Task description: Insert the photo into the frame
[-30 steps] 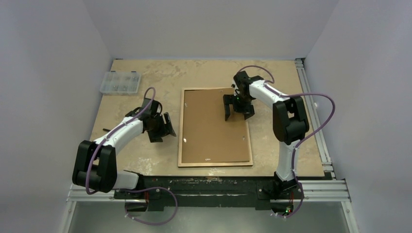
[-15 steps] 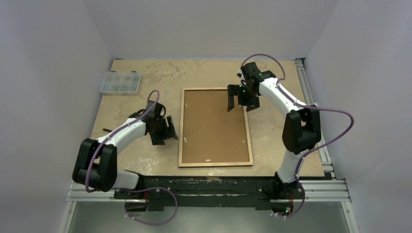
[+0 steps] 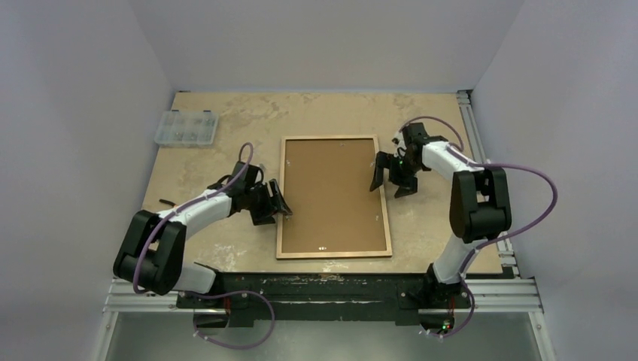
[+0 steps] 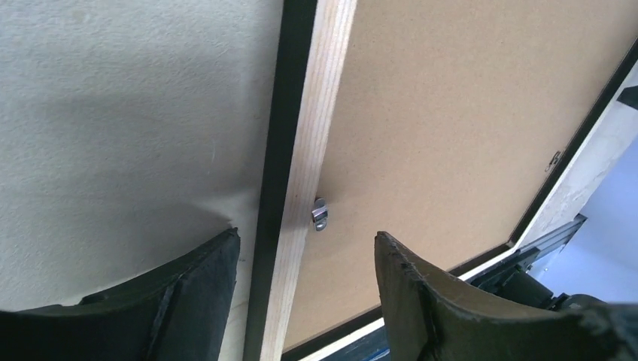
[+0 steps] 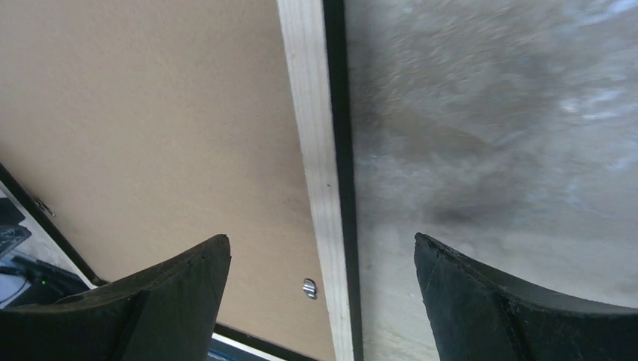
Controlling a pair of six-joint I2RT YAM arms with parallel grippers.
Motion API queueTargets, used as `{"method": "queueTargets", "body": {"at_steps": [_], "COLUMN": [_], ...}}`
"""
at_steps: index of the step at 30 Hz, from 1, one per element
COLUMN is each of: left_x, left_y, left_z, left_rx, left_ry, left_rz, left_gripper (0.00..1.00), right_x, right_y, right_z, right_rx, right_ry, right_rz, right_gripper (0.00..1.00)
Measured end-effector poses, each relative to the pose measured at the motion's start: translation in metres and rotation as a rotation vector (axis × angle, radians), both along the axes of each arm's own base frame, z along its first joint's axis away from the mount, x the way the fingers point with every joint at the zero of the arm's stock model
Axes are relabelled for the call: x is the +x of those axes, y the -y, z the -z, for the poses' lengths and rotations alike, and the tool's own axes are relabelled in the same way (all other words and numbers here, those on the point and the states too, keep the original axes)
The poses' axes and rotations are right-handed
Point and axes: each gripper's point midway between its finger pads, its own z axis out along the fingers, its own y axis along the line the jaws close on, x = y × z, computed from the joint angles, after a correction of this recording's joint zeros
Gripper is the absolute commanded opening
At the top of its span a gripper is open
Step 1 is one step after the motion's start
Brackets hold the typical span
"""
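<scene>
The frame lies back-up in the middle of the table, its tan rails around a brown board. The photo is not in view, and I cannot tell if it sits under the board.

The step looks like a two-sided grasp of the frame. Each gripper should sink until one finger is outside the rail and one is on the board side, then both should close together. Any lift should stay level so the board does not slide. The left finger should stay clear of the small metal clip.

The left gripper is partly open over the left rail, towards the near half. Its arm is low and stretched right. The right gripper is spread over the right rail, farther back. Its elbow is raised and its forearm reaches left. Neither gripper holds anything.
</scene>
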Motion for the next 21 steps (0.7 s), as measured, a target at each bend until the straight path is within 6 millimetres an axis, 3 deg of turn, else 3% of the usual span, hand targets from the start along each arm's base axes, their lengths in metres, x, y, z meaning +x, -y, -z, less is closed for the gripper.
{"method": "queueTargets", "body": {"at_steps": [4,9,13,21], "left_x": [-0.001,-0.008,-0.02,-0.04], "left_y": [0.007,0.005,-0.003,-0.022], "left_z": [0.0,0.0,0.001,-0.004], "left_rx": [-0.029,-0.021,0.035,0.139], "left_ry": [0.01,0.015,0.009,0.011], "left_rz": [-0.001,-0.008,-0.016,-0.035], "left_gripper": [0.61,0.58,0.57,0.64], "right_x": [-0.014,-0.022,-0.028,-0.05], "right_y": [-0.019,-0.044,-0.056,-0.065], "right_z": [0.017,0.018,0.019,0.016], "right_rx": [0.026,0.031,0.016,0.025], "right_ry": [-0.043,-0.034,-0.022,-0.013], "right_rz": [-0.053,-0.13,-0.17,-0.212], "right_gripper": [0.87,0.82,0.81,0.82]}}
